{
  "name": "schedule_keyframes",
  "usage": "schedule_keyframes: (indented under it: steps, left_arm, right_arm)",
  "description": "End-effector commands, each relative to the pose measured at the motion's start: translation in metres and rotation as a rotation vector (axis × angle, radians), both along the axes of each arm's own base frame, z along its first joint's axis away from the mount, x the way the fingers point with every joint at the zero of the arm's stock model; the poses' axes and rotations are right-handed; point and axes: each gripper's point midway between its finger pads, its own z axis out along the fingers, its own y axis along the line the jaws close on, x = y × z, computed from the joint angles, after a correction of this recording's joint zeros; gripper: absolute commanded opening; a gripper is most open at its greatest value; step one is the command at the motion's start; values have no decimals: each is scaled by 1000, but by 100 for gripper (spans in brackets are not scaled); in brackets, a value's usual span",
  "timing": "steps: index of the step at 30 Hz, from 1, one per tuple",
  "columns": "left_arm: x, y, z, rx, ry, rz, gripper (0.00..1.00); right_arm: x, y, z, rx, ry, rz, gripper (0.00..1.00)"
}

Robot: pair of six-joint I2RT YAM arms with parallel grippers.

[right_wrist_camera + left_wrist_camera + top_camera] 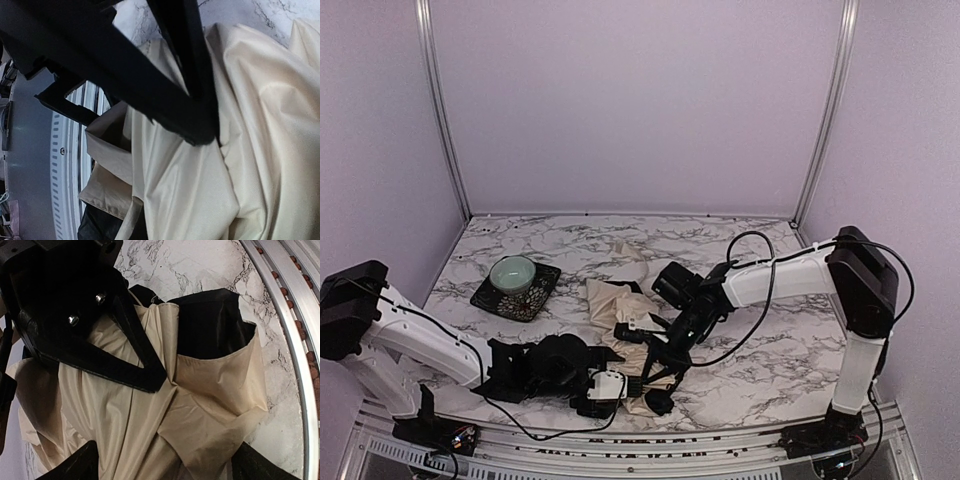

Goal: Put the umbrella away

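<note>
Marble table (570, 240) carries the umbrella (615, 305) and, seemingly, a dark tray (542, 296).

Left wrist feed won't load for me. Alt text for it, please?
The right claw, shut, pinches the cream fabric of the umbrella, crumpled on the marble table. The left claw stands open, its fingers either side of the fabric.

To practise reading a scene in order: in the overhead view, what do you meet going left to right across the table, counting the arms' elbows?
Left arm's elbow → green bowl on its dark plate → cream umbrella → right arm's elbow.
</note>
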Motion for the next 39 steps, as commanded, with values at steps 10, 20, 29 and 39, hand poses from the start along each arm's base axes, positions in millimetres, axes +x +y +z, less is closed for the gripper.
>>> schedule_keyframes:
  steps: [10,20,29,39]
  left_arm:
    - [-8,-6,-5,-39,160,-28,24]
    - [-10,-6,12,-114,577,35,5]
    - [-7,-6,8,-50,1031,156,0]
    - [2,-11,-9,-33,1277,199,0]
  right_arm:
    - [3,6,60,134,-51,-27,57]
    - [45,-31,120,231,-517,-322,99]
    - [-15,-30,122,515,-1103,-71,100]
    - [21,-4,43,270,-1225,34,100]
